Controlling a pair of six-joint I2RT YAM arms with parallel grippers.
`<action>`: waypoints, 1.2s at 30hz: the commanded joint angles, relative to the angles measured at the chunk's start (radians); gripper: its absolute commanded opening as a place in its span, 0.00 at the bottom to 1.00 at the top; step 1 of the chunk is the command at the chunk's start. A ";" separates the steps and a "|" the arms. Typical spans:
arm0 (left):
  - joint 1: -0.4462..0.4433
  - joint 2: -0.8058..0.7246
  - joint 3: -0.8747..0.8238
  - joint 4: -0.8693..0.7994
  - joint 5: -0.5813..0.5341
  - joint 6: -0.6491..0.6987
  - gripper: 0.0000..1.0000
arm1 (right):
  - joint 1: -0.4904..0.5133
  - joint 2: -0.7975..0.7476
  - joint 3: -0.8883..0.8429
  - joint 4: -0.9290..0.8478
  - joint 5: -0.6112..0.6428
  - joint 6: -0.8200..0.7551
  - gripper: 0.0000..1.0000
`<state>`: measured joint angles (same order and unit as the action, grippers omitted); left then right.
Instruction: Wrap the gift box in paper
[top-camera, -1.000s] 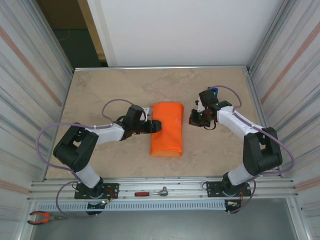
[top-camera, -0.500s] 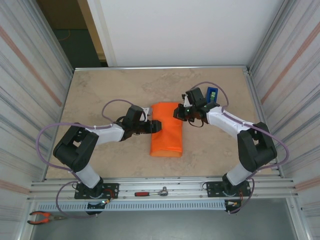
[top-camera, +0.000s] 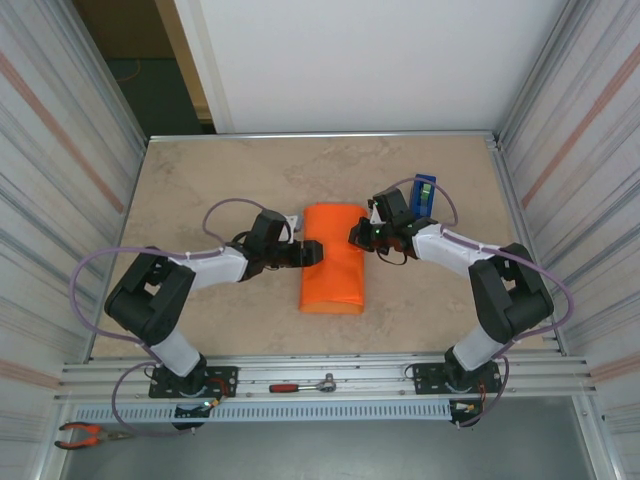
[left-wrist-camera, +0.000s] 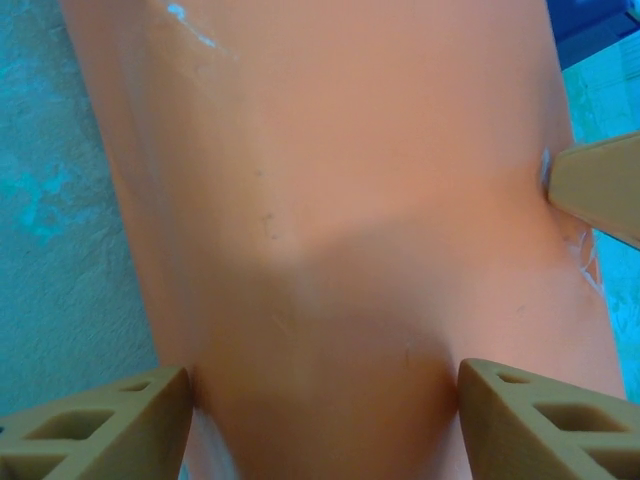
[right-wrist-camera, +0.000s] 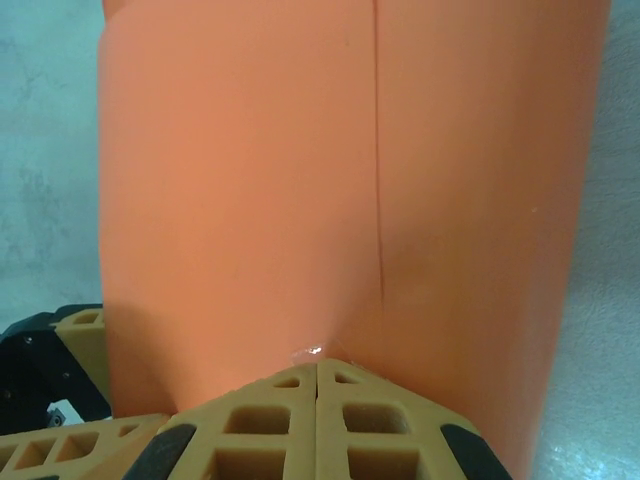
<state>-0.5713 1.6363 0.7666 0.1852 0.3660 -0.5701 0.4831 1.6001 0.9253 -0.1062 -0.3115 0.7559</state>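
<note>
**A:** What do we see nearest us?

**B:** Pliers (top-camera: 85, 433) at the lower left. Just beyond them, on the rail between the arm bases, lies a red-handled ratchet (top-camera: 300, 385).

**A:** And on the table (top-camera: 200, 190)?

**B:** The paper (top-camera: 335, 265) lies mid-table, folded into a rounded bundle with its long axis running near to far. Whether the box is under it we cannot tell.

**A:** The left gripper (top-camera: 313, 251)?

**B:** It is at the bundle's left edge. In its wrist view we see its fingers (left-wrist-camera: 100, 420) spread wide, with paper filling the gap between them: released.

**A:** The right gripper (top-camera: 356, 236)?

**B:** It is at the right edge, opposite the left. We see its fingers (right-wrist-camera: 250, 420) clenched tip to tip, the tips against the paper just beside a seam (right-wrist-camera: 377, 150).

**A:** Beyond?

**B:** A blue tape dispenser (top-camera: 424, 192) stands just behind the right wrist, apart from the paper.
</note>
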 joint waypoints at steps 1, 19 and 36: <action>0.042 -0.030 0.012 -0.165 0.016 0.050 0.73 | -0.017 -0.057 0.026 -0.020 -0.003 0.015 0.00; 0.172 0.110 0.294 -0.225 0.162 0.114 0.77 | -0.108 -0.013 0.135 -0.111 -0.054 -0.030 0.67; 0.172 0.215 0.409 -0.245 0.149 0.118 0.76 | 0.015 0.124 0.161 -0.026 -0.059 0.011 0.18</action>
<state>-0.4026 1.8400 1.1366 -0.0422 0.5053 -0.4736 0.5018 1.7023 1.0668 -0.1455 -0.3645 0.7555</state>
